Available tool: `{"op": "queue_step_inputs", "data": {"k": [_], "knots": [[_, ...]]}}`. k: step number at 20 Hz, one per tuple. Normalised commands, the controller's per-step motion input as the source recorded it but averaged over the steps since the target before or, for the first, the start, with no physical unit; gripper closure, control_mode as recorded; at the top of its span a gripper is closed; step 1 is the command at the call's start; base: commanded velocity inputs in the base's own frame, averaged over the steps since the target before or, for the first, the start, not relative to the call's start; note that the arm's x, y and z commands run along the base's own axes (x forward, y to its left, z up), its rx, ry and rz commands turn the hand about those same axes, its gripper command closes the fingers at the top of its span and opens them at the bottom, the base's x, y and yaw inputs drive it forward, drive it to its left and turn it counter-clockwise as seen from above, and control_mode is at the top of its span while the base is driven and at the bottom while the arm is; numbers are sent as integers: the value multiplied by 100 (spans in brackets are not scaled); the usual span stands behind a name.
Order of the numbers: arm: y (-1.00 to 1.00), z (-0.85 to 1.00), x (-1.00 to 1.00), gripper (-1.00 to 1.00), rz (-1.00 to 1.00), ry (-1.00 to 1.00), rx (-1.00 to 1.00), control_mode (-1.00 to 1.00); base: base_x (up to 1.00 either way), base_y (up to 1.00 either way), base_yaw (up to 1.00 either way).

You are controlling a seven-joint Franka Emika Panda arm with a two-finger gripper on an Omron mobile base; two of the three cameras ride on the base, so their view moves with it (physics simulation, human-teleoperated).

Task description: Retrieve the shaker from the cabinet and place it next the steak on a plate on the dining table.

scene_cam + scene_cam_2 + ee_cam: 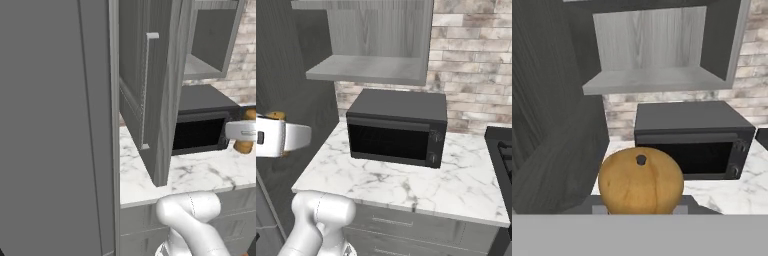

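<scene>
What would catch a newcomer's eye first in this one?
The golden-brown shaker looms at the bottom of the hand view, held in the gripper above the marble counter. Behind it sits the black microwave, under the open cabinet, whose door stands swung wide.

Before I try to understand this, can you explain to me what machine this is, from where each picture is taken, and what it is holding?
It is a white robot arm in a rendered kitchen. Two cameras sit behind it, to its left and right. A third rides on the hand and looks along it.

On the marble counter stands a black microwave. Above it is a grey cabinet with its door swung open and its shelf bare.

The hand is closed on a golden-brown wooden shaker, held out in front of the microwave. In the hand view its rounded top is close up.
</scene>
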Motion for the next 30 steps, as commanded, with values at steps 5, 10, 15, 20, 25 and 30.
{"op": "queue_step_inputs", "data": {"k": [5, 10, 15, 20, 25, 30], "knots": [[-7, -2, 0, 100, -3, 1, 0, 100, -6, -21, -11], [0, 0, 0, 100, 0, 0, 0, 100, 0, -60, -68], [0, 0, 0, 100, 0, 0, 0, 100, 0, -29, -91], [0, 0, 0, 100, 0, 0, 0, 100, 0, -17, -94], [0, 0, 0, 100, 0, 0, 0, 100, 0, -16, -94], [0, 0, 0, 100, 0, 0, 0, 100, 0, -39, -86]]}}
